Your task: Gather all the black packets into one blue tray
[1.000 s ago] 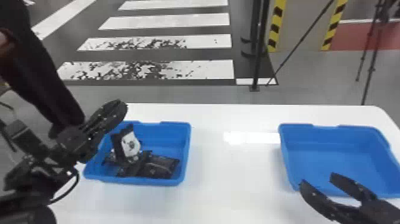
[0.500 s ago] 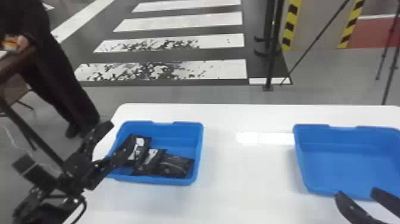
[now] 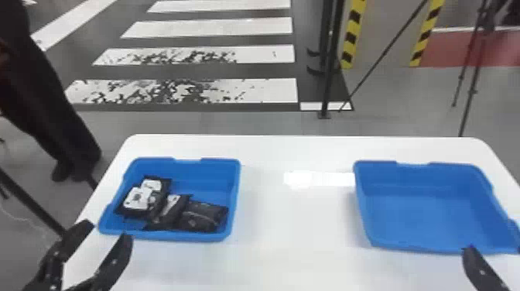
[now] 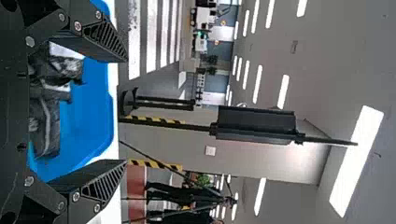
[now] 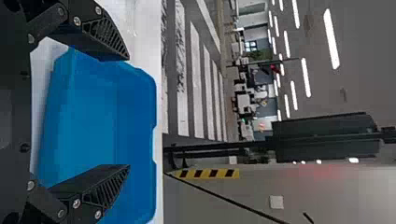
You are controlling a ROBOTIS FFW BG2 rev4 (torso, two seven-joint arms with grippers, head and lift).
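Black packets (image 3: 201, 217): lie together in blue tray (image 3: 218, 182). Backs away with left gripper (image 3: 107, 229), wide open, holding nothing; same with right gripper (image 5: 128, 113). Looks finished.

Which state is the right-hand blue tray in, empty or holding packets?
Empty: the right-hand blue tray shows bare blue floor, while the black packets lie in the left-hand blue tray.
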